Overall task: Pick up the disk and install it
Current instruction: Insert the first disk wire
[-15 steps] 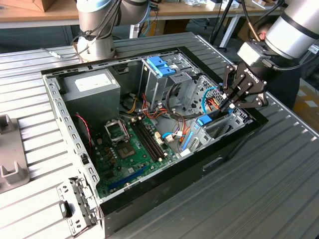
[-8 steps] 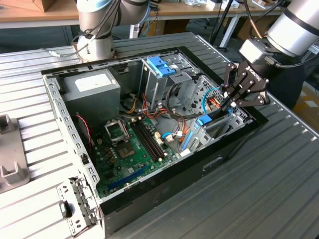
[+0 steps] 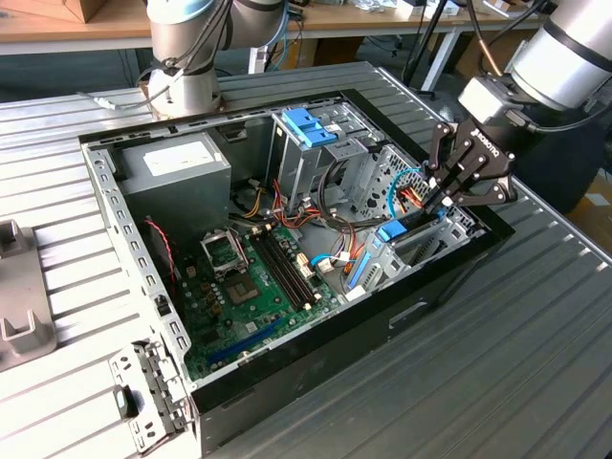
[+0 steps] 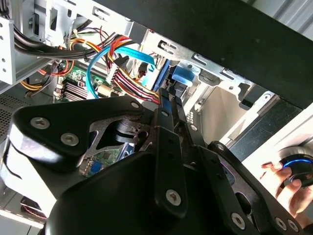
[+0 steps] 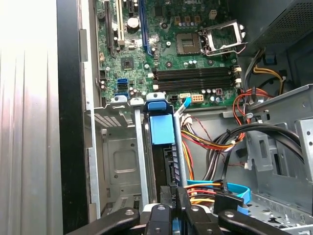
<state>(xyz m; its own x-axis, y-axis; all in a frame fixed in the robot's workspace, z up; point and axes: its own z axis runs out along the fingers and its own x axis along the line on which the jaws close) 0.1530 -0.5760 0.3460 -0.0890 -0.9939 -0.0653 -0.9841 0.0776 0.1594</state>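
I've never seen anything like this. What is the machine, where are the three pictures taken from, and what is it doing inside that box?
It is a robot arm ending in a black gripper. One camera watches from outside; two ride on the arm's wrist. The box is an open computer case lying on a ribbed metal table. The gripper is shut on the disk, a drive in a light blue carrier, standing on edge in a metal bay beside the green motherboard. Another arm's base stands behind the case.
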